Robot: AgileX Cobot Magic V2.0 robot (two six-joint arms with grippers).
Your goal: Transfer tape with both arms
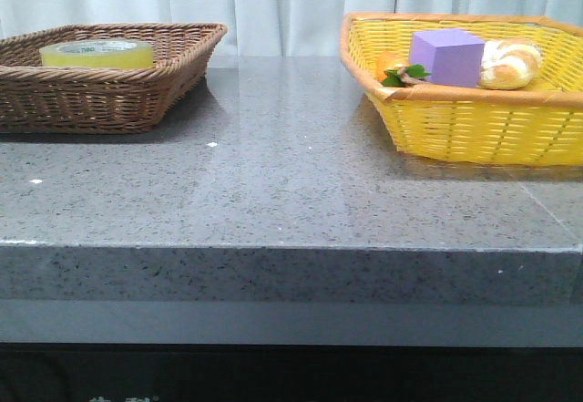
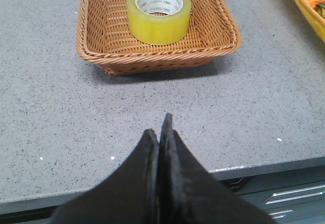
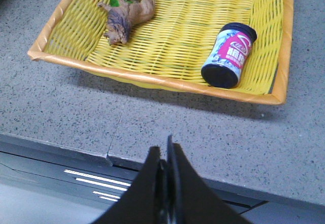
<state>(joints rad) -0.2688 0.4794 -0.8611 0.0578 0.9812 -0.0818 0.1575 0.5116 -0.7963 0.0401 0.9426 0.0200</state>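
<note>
The tape point(image 1: 97, 53), a wide yellow translucent roll with green print on its core, lies flat in the brown wicker basket point(image 1: 137, 101) at the table's back left; it also shows in the left wrist view point(image 2: 159, 14). My left gripper point(image 2: 159, 127) is shut and empty, held above the table's front edge, well short of the brown basket point(image 2: 152, 61). My right gripper point(image 3: 163, 150) is shut and empty above the front edge, short of the yellow basket point(image 3: 152, 79). Neither arm shows in the front view.
The yellow basket point(image 1: 474, 128) at the back right holds a purple cube point(image 1: 445, 56), a bread roll point(image 1: 510, 63) and an orange piece with green leaves point(image 1: 397, 68). The right wrist view also shows a small can point(image 3: 229, 55) and a brown root-like item point(image 3: 124, 18) in it.
</note>
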